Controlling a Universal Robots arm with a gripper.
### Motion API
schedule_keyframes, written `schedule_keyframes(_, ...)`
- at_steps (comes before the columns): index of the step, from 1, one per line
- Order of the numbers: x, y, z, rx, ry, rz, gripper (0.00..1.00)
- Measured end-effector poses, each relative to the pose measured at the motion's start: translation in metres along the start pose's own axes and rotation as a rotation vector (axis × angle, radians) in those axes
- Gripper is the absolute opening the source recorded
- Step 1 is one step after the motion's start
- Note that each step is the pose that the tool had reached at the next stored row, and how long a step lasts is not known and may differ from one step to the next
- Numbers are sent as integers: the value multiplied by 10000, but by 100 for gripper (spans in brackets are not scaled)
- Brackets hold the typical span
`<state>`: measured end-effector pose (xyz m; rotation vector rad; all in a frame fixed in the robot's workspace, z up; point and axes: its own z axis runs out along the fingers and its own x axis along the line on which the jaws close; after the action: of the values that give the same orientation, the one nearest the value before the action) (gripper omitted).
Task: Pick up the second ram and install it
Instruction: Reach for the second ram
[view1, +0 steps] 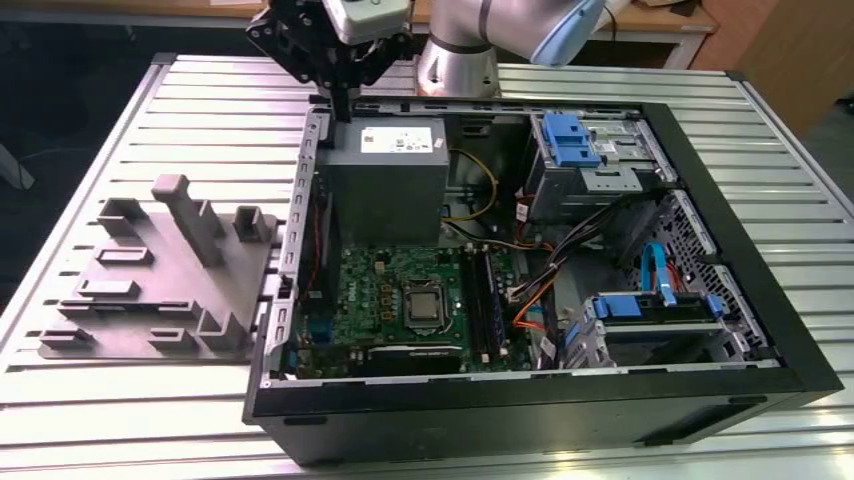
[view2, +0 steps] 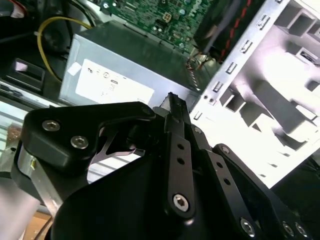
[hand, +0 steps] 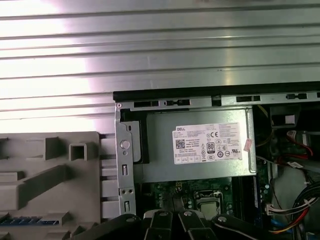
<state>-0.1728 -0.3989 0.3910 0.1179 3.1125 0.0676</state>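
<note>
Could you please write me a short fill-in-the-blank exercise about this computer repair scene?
1. The hand hangs above the power supply, which is ____ in colour.
2. The motherboard is ____ in colour.
3. The grey tray lies to the exterior view's ____ of the computer case.
Missing words: grey; green; left.

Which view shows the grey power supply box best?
The first wrist view: the power supply box shows its whole labelled side. The exterior view shows it smaller, from above; in the second wrist view the gripper covers part of it.
</note>
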Motion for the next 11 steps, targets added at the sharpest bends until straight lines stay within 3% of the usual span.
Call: schedule_keyframes(11,242,-20,27,0,0,0,10)
